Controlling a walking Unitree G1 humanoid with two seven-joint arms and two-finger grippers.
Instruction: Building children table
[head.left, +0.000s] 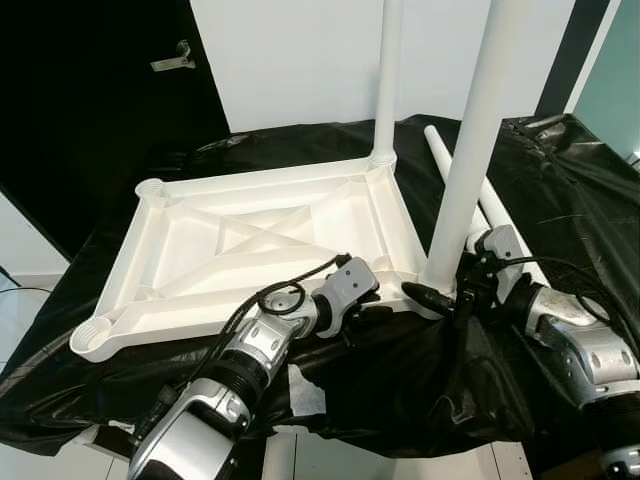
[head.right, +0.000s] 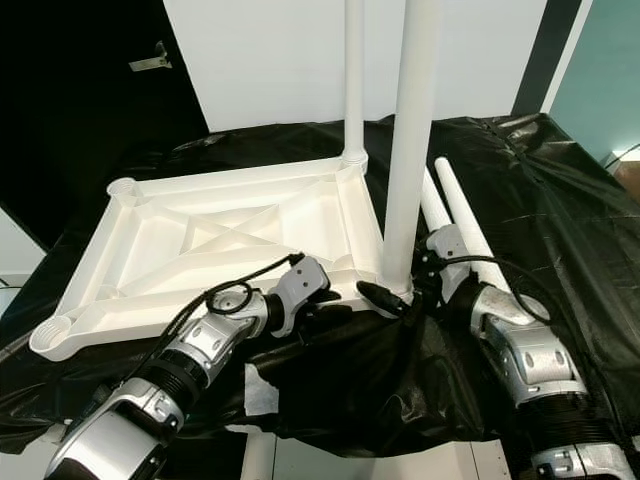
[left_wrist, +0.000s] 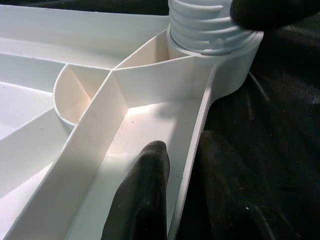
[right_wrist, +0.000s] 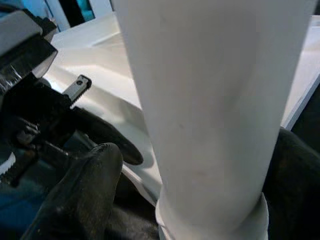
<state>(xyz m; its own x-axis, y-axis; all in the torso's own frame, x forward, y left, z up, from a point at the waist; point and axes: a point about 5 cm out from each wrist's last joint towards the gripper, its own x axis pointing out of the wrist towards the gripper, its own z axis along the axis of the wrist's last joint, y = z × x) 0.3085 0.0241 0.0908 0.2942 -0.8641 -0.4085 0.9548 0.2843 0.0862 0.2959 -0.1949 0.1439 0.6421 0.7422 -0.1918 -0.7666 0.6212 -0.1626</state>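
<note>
The white plastic table top (head.left: 135, 245) lies upside down on a black-covered table. One white leg (head.left: 388, 80) stands in its far right corner socket. A second leg (head.left: 475, 150) stands in the near right socket, its threaded end (left_wrist: 210, 25) seated there. My left gripper (head.left: 385, 300) is shut on the near rim (left_wrist: 196, 125) beside that corner, one finger (left_wrist: 145, 195) inside the rim and one outside. My right gripper (head.left: 438, 292) is open around the base of the near leg (right_wrist: 210, 100), with a finger (right_wrist: 85, 185) on each side.
Two loose white legs (head.right: 465, 215) lie on the black cloth (head.left: 560, 200) to the right of the table top. Both left corner sockets (head.left: 150, 187) stand open. A white scrap (head.left: 305, 390) hangs at the front edge. A dark door is at the back left.
</note>
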